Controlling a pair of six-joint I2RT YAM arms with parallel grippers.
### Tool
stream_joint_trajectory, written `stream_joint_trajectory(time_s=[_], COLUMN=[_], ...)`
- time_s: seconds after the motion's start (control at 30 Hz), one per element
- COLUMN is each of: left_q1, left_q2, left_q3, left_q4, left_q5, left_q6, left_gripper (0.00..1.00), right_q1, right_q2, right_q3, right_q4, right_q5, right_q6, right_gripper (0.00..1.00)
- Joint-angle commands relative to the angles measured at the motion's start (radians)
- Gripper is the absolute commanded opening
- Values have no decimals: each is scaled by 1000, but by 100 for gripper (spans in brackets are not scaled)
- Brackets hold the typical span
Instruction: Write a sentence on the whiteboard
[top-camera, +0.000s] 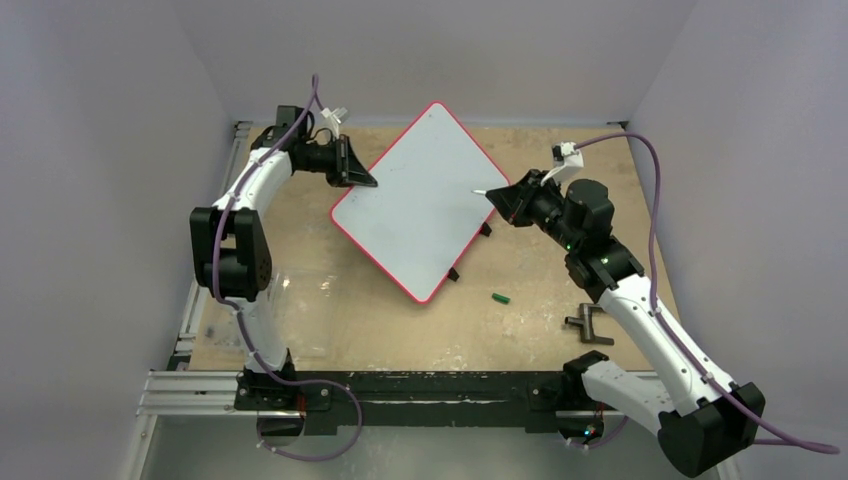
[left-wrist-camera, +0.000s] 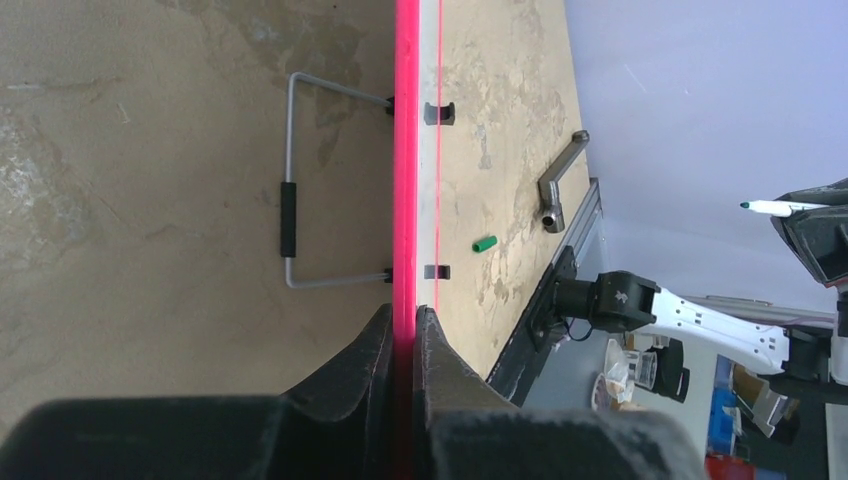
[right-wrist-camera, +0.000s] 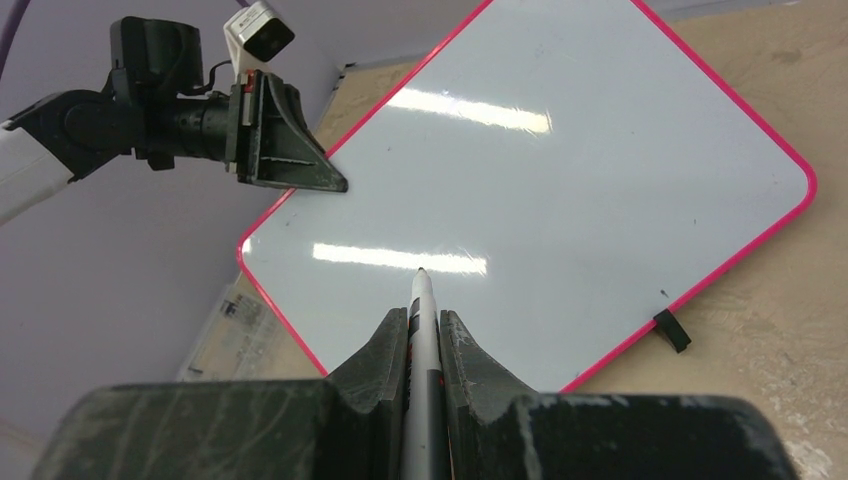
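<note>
The whiteboard (top-camera: 425, 195) with its red rim lies turned like a diamond on the table and is propped up. Its face is blank; no sentence shows on it. My left gripper (top-camera: 362, 180) is shut on the board's left rim, seen edge-on in the left wrist view (left-wrist-camera: 405, 200). My right gripper (top-camera: 497, 197) is shut on a white marker (right-wrist-camera: 424, 330), uncapped, its tip just above the board's right part (right-wrist-camera: 560, 180). The marker tip also shows in the top view (top-camera: 478, 191).
A green marker cap (top-camera: 500, 297) lies on the table in front of the board. A dark metal handle piece (top-camera: 588, 325) lies near the right arm. A clear plastic sheet (top-camera: 300, 315) lies at the front left. A wire stand (left-wrist-camera: 295, 180) props the board from behind.
</note>
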Motion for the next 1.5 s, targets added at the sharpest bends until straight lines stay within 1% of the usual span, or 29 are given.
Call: stream_joint_trajectory(time_s=[0.0, 0.13, 0.2, 0.4, 0.43, 0.5, 0.57, 0.7, 0.83, 0.93, 1.1, 1.3, 1.47], left_q1=[-3, -12, -16, -29, -31, -31, -31, -32, -39, -46, -58, -65, -67], left_q2=[17, 28, 30, 24, 21, 17, 12, -3, -17, -18, -20, -20, -16], left_q3=[67, 106, 116, 127, 126, 128, 127, 119, 107, 107, 108, 111, 112], left_q4=[-16, -57, -67, -74, -74, -76, -77, -68, -61, -66, -75, -72, -68], left_q5=[-10, -14, -21, -24, -30, -31, -39, -45, -74, -89, -121, -134, -153], left_q6=[34, 69, 80, 107, 111, 116, 120, 123, 124, 128, 132, 114, 101], left_gripper=[0, 0, 0, 0, 0, 0, 0, 0, 0, 0, 0, 0, 0], right_q1=[7, 8, 7, 8, 7, 8, 13, 47, 127, 175, 217, 217, 219], right_q2=[-10, 4, 15, 63, 75, 103, 129, 181, 288, 359, 451, 465, 476], right_q3=[-6, -27, -37, -78, -88, -119, -155, -176, -118, -60, 32, 50, 60], right_q4=[37, 59, 69, 205, 231, 339, 452, 599, 655, 661, 662, 658, 668], right_q5=[-28, -70, -119, -288, -314, -380, -411, -366, -336, -309, -324, -335, -384], right_q6=[-34, -41, -57, -108, -106, -72, -37, -44, -77, -123, -182, -264, -293], right_gripper=[0, 0, 0, 0, 0, 0, 0, 0, 0, 0, 0, 0, 0])
